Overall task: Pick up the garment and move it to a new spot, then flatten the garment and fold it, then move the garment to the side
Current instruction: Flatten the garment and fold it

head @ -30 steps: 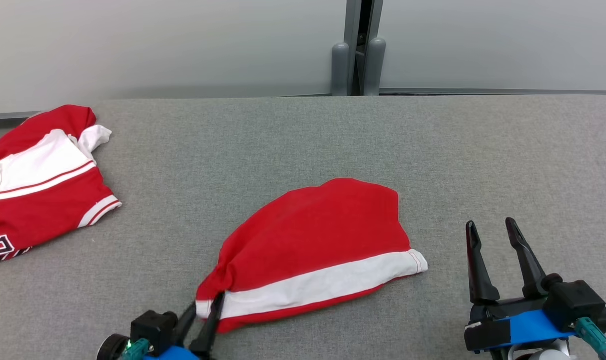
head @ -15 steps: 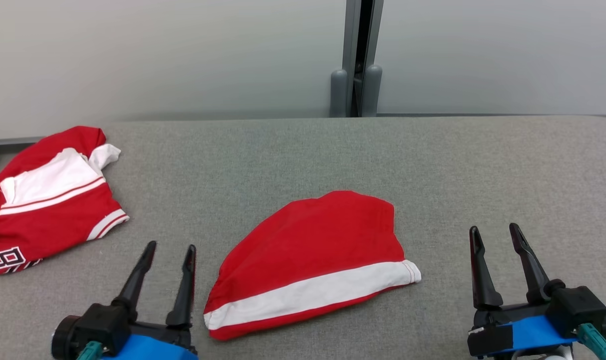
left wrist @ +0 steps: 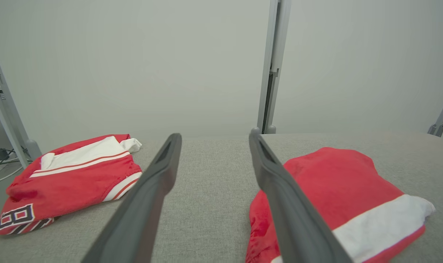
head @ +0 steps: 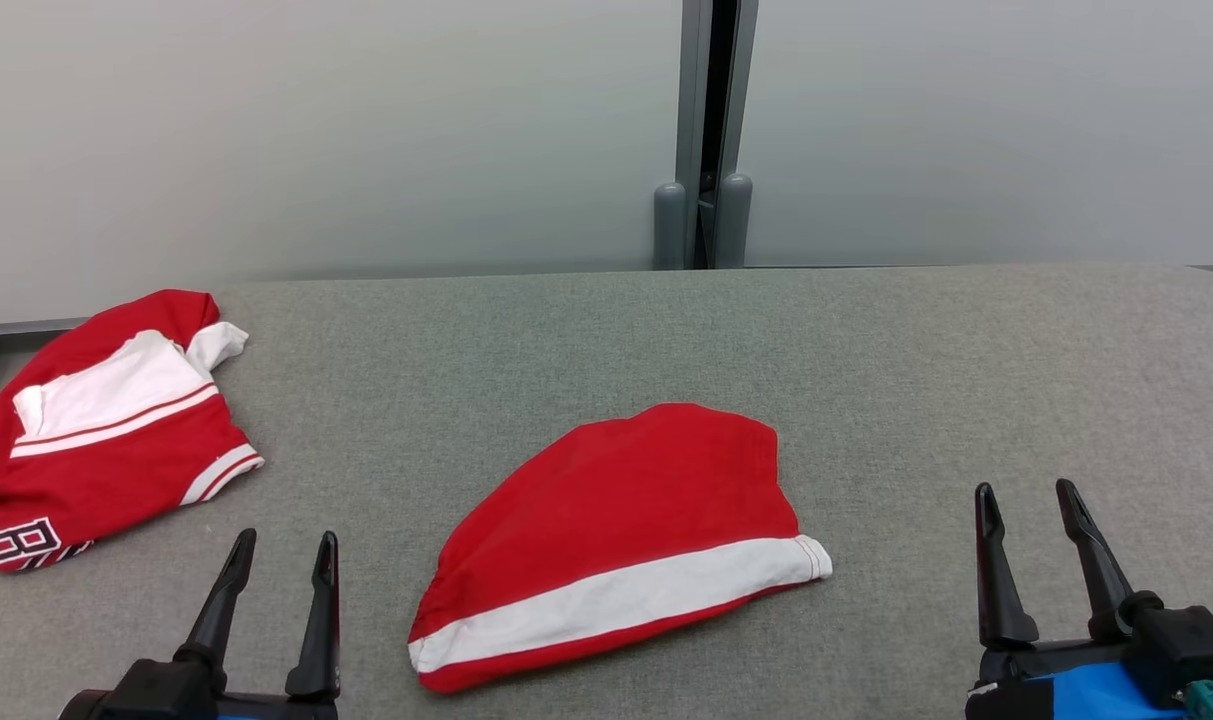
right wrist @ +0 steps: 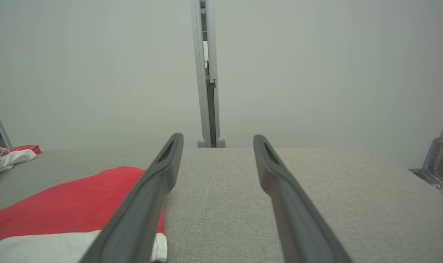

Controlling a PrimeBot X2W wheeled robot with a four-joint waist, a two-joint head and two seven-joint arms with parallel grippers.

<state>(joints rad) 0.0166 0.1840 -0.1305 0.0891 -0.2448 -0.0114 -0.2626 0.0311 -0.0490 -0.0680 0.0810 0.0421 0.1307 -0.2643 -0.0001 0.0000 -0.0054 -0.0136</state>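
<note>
Both my claws are wide open and hold nothing. My left claw (head: 287, 537) hangs just beside the near left end of the garment (head: 616, 500). My right claw (head: 1025, 488) is well apart from it on the right. The red garment lies in the middle of the grey table (head: 896, 340), doubled over, with its white band (head: 626, 595) along my side.

I judge the fold done and the move aside due. To do it well I want both claws low at the two ends of the band, pinching every layer together. Then I carry it flat and set it down clear of the other shirt (head: 106, 430) at the far left.

The head view gives me the whole outline and both claws at once. My left wrist view shows the numbered patch (left wrist: 16, 216) on the other shirt squarely. My right wrist view shows the band's stitched corner up close and a metal bracket (right wrist: 440, 160) off the table's right.
</note>
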